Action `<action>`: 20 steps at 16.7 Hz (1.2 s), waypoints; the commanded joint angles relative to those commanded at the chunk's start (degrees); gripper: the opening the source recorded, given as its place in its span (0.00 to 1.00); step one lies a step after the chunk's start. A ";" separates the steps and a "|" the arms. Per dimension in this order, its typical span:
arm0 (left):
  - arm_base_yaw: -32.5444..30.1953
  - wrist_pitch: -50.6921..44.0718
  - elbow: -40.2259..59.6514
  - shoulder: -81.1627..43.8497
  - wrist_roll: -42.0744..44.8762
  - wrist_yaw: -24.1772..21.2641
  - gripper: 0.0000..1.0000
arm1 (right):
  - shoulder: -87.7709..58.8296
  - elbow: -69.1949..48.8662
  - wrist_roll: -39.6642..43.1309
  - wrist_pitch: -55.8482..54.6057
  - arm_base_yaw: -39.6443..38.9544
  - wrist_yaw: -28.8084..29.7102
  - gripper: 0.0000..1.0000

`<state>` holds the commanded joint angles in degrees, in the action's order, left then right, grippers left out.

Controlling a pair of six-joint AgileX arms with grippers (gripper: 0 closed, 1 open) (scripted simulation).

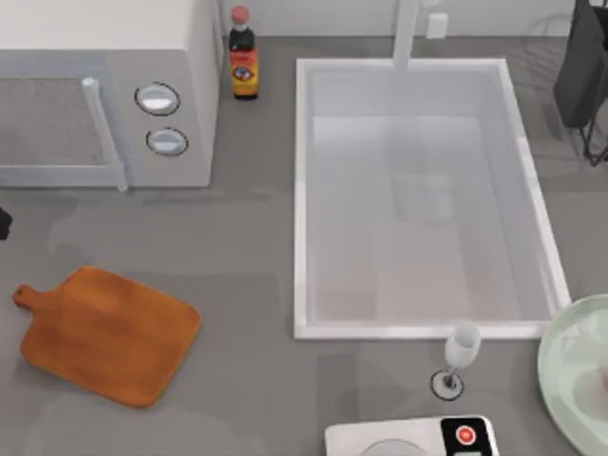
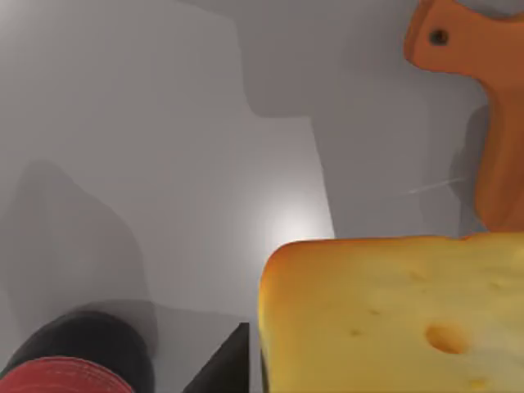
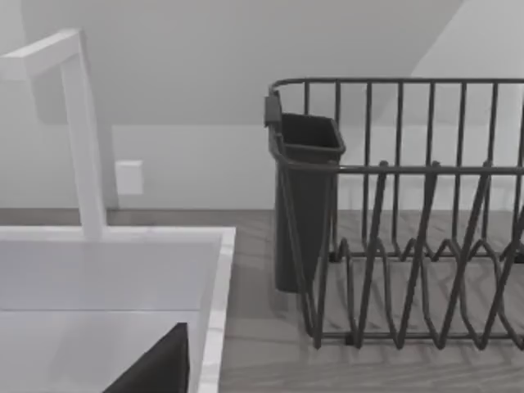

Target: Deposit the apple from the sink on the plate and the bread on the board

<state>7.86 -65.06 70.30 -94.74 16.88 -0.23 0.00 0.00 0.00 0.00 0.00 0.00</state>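
Golden-yellow bread (image 2: 393, 315) sits right up against the left wrist camera, above grey counter, with the handle end of the orange-brown board (image 2: 483, 106) beyond it; I cannot tell how the left fingers stand. From above, the board (image 1: 104, 334) lies at the table's left, well apart from the white sink (image 1: 418, 323), and the mint-green plate (image 1: 570, 366) sits at the right edge. The right wrist camera looks past the sink's rim (image 3: 214, 286) to a dark dish rack (image 3: 409, 213)

One sink (image 1: 423, 328), one board (image 1: 109, 334), one plate (image 1: 570, 366), one bread (image 2: 393, 315), one bottle (image 1: 243, 55), one glass (image 1: 461, 350), one microwave (image 1: 104, 90).
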 joint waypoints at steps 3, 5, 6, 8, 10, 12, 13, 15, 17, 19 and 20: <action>-0.93 -0.39 0.55 -1.11 -5.20 0.06 0.00 | 0.00 0.00 0.00 0.00 0.00 0.00 1.00; -2.03 -0.56 0.87 -1.96 -11.57 0.13 0.00 | 0.00 0.00 0.00 0.00 0.00 0.00 1.00; -2.70 -0.55 0.95 -2.32 -15.62 0.17 0.00 | 0.00 0.00 0.00 0.00 0.00 0.00 1.00; -4.24 -0.43 1.01 -2.98 -25.23 0.27 0.00 | 0.00 0.00 0.00 0.00 0.00 0.00 1.00; -5.98 -0.22 1.00 -3.62 -36.04 0.38 0.00 | 0.00 0.00 0.00 0.00 0.00 0.00 1.00; -7.86 0.09 0.90 -4.19 -47.26 0.50 0.00 | 0.00 0.00 0.00 0.00 0.00 0.00 1.00; -8.83 0.30 0.79 -4.40 -52.89 0.56 0.00 | 0.00 0.00 0.00 0.00 0.00 0.00 1.00; -10.82 0.84 0.45 -4.67 -64.26 0.68 0.00 | 0.00 0.00 0.00 0.00 0.00 0.00 1.00; -12.77 1.50 -0.03 -4.74 -76.00 0.80 0.00 | 0.00 0.00 0.00 0.00 0.00 0.00 1.00; -14.63 2.20 -0.56 -4.69 -87.57 0.92 0.00 | 0.00 0.00 0.00 0.00 0.00 0.00 1.00; -15.50 2.55 -0.83 -4.64 -92.86 0.97 0.00 | 0.00 0.00 0.00 0.00 0.00 0.00 1.00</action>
<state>-7.64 -62.51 69.47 -99.38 -75.98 0.74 0.00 0.00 0.00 0.00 0.00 0.00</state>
